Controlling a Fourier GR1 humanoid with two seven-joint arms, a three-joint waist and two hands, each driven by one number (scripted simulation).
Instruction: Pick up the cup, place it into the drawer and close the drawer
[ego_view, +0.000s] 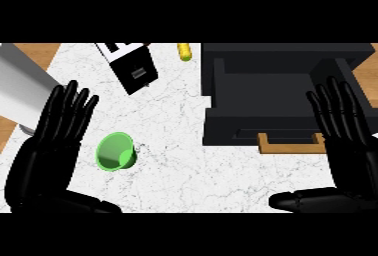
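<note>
A green cup (117, 151) lies on the white marble counter (184, 170), left of centre, its mouth facing up toward me. To the right stands a dark cabinet whose drawer (258, 107) is pulled open, with a wooden handle (290, 143) at its front. My left hand (48, 145) is open with straight fingers pointing away, just left of the cup and apart from it. My right hand (347, 140) is open too, fingers up, over the drawer's right side near the handle. Neither hand holds anything.
A black and white box (131, 65) stands at the back left of the counter. A yellow object (184, 51) lies at the back, left of the cabinet. A grey cylinder (22, 90) slants in from the far left edge.
</note>
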